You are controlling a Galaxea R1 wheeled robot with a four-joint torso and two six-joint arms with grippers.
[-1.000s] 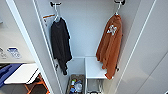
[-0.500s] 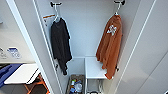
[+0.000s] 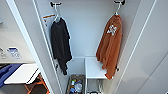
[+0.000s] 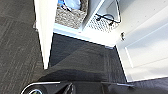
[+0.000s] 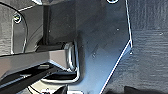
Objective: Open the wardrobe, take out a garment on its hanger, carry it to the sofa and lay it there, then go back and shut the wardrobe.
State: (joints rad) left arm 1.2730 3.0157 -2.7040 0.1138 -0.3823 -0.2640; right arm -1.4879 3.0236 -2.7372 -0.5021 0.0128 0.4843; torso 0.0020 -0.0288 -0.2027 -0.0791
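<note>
The wardrobe [image 3: 86, 30] stands open, doors swung wide. Two shirts hang inside: the orange garment [image 3: 110, 47] right on its hanger [image 3: 116, 11], one black shirt [image 3: 60, 45] left. I cannot tell either gripper's state.

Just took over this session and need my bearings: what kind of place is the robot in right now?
Probably a furnished room indoors, facing an open white wardrobe. A rust-orange shirt and a black shirt hang inside, a woven basket sits at the bottom, and the floor is dark carpet.
</note>
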